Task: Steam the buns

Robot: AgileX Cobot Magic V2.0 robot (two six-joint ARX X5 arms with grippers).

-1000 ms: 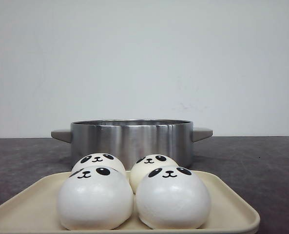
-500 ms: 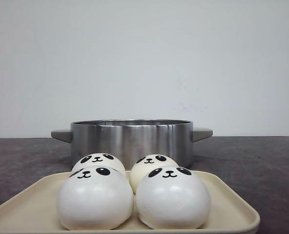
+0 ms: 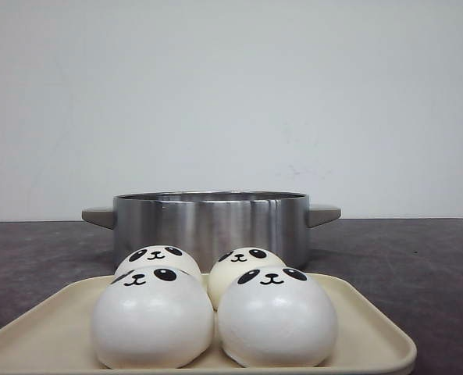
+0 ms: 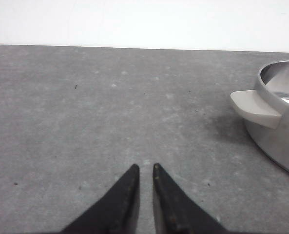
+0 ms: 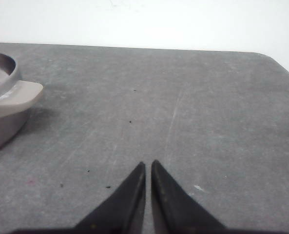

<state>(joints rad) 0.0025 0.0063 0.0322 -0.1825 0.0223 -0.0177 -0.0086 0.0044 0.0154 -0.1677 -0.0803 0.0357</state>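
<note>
Nothing has moved; left gripper (image 4: 145, 170) and right gripper (image 5: 148, 166) hover nearly closed, empty, above the table (image 4: 86, 112).

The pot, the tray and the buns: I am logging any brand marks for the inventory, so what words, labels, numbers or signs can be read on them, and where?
None: no readable text in any view.
The steel pot and its handle: bare, no brand mark.
The cream tray: plain.
The four buns: only printed panda faces, no letters or numbers.
</note>
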